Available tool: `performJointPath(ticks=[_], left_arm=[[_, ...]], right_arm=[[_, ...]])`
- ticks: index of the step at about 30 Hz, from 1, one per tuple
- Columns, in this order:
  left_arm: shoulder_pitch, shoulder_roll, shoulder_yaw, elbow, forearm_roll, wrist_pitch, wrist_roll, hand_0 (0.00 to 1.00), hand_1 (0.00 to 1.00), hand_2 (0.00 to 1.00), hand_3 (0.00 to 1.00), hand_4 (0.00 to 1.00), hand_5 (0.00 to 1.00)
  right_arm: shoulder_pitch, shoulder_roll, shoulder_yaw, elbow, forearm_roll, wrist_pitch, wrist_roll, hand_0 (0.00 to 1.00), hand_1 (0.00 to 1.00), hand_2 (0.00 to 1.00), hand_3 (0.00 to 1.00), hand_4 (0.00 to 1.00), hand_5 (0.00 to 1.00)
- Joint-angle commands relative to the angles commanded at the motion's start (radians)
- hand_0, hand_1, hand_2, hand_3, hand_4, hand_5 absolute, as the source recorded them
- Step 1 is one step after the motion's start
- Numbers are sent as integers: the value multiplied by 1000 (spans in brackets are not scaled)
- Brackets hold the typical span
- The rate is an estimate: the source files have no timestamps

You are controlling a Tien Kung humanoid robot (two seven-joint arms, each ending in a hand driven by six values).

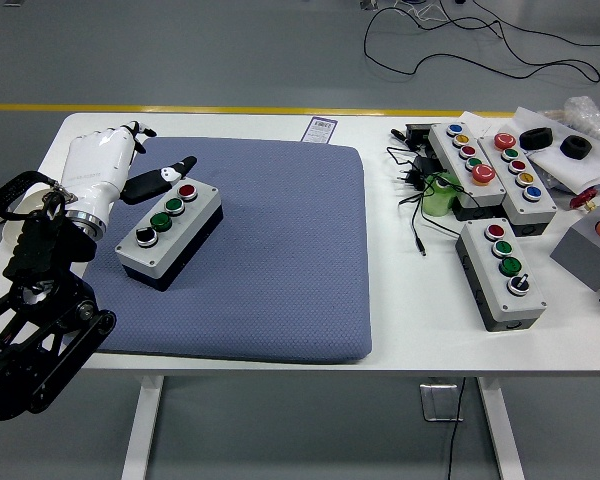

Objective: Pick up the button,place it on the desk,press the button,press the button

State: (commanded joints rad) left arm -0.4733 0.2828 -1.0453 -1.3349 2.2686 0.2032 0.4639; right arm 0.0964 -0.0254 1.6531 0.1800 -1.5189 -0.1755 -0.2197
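A grey button box point(170, 234) with a red, two green and a black-and-white button lies on the blue mat point(270, 270) at its left side. My left hand point(115, 165), white with black fingertips, hovers just left of and behind the box, fingers spread, thumb point(165, 176) pointing toward the red button without touching it. It holds nothing. My right arm is out of view.
Three more button boxes point(500, 270) point(465, 165) point(520, 175) lie on the white table point(420, 320) right of the mat, with black cables, a green object point(442, 193), black rings and a grey block point(585, 250). A white bowl edge point(15, 225) shows at far left.
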Motion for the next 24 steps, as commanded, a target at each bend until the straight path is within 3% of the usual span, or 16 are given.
performJointPath(ticks=[3,4,6,8,11,16,20,24], left_arm=[[0,-3,15,-17,-5,-62,37,811,890,959,943,934,976],[0,-8,26,-25,0,-92,66,911,962,998,991,941,963],[-4,-22,38,-27,0,-145,116,911,962,998,991,941,963],[-10,-48,46,-17,0,-199,171,911,962,998,991,941,963],[-18,-101,43,9,0,-268,182,972,998,998,998,965,942],[-36,-175,26,64,0,-302,182,972,998,998,998,994,918],[-45,-203,3,103,0,-292,182,972,998,998,998,994,918],[-42,-216,-25,106,0,-285,182,968,998,998,998,998,899]], right_arm=[[0,0,0,0,-2,0,0,662,668,689,591,424,267],[-1,-1,-1,0,0,1,1,662,668,689,592,425,268],[-1,-1,-1,0,2,1,1,662,668,689,592,425,268],[-1,-1,-2,0,0,1,1,662,668,689,592,425,268],[-1,-1,-3,0,-2,1,1,662,668,689,592,424,267],[1,-2,-6,0,1,1,1,662,667,688,591,423,265],[1,-2,-7,0,3,1,1,662,667,688,591,423,265],[1,-3,-7,0,3,1,2,662,667,688,591,424,265]])
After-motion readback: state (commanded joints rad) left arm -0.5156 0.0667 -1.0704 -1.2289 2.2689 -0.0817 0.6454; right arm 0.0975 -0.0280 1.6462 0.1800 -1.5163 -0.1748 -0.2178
